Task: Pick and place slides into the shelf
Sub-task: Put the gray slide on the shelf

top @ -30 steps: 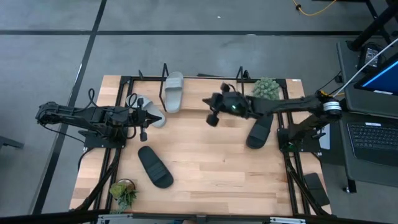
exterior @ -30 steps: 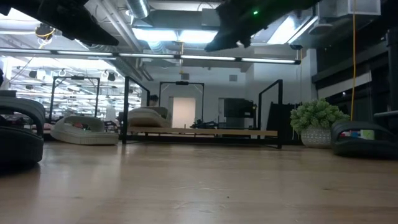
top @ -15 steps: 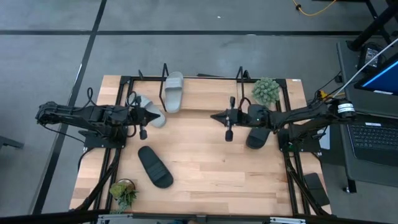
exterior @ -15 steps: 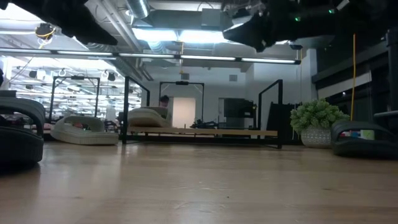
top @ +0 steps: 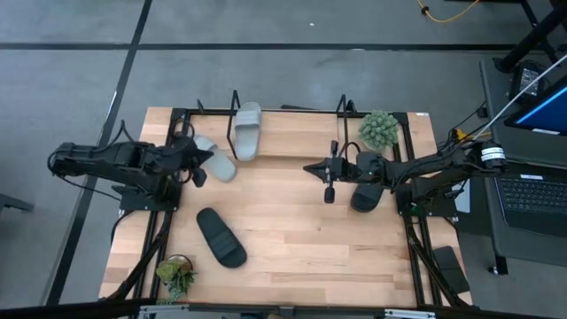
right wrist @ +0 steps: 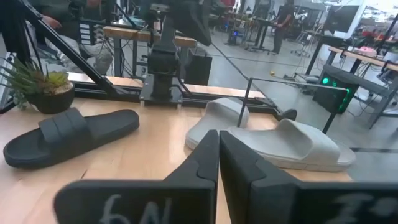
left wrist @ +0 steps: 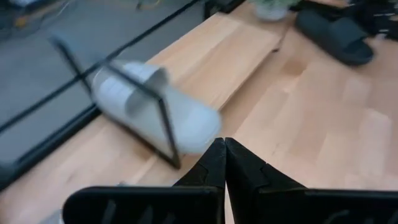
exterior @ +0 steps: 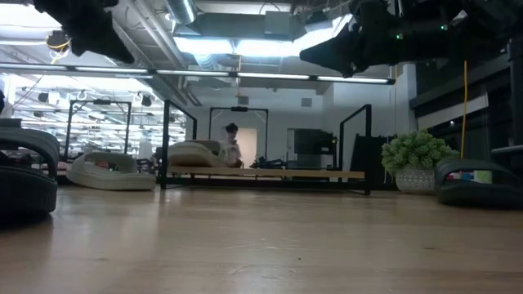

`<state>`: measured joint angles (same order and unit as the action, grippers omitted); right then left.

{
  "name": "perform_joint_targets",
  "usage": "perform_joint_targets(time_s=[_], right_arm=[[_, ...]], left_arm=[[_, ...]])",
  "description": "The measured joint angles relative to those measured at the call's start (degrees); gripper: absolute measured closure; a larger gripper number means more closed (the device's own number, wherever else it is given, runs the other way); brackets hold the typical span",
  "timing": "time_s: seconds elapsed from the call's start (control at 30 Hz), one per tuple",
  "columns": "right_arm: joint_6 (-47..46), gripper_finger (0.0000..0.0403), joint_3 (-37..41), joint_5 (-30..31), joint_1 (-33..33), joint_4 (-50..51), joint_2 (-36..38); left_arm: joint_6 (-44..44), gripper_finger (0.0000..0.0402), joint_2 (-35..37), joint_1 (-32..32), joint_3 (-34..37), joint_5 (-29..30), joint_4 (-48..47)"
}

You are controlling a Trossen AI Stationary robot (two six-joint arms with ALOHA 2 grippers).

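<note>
From the high view, I'd say this is about a quarter done. One light grey slide (top: 247, 130) sits in the shelf (top: 285, 111) at the far edge of the table, next to one of the upright loops. The second grey slide (top: 215, 159) lies on the table just outside the shelf, right by the left gripper (top: 205, 158), which is pinched shut and empty. One black slide (top: 221, 237) is out on the open wood towards the near side, and the other black slide (top: 369, 190) lies under the right arm. The right gripper (top: 330, 168) hangs over the middle of the table, fingers nearly together, holding nothing.

Low view: the shelf's wooden base (exterior: 270, 174) runs across the back with the grey slide on it, and a black slide (exterior: 478, 182) rests by the plant (exterior: 418, 161).

Left wrist view shows closed fingertips and a blurry grey slide (left wrist: 155, 115) behind a shelf bar.

Right wrist view: both grey slides and the black one, none in its grasp. So three left to go, I think.
</note>
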<state>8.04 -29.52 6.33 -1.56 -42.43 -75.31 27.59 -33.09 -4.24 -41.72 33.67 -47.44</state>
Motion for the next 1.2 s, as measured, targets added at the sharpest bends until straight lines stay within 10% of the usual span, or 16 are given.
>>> perform_joint_targets(time_s=[0.63, 1.2], right_arm=[[0.0, 0.0386, 0.0, -0.5, -4.9, -1.4, 0.0], [0.0, 0.0386, -0.4, -0.6, -5.4, -4.3, 0.0]], left_arm=[[-7.5, 0.0401, -0.7, 21.8, -7.3, -8.6, -8.6], [-25.4, 0.0402, -2.3, 53.8, -7.3, -34.7, -2.7]])
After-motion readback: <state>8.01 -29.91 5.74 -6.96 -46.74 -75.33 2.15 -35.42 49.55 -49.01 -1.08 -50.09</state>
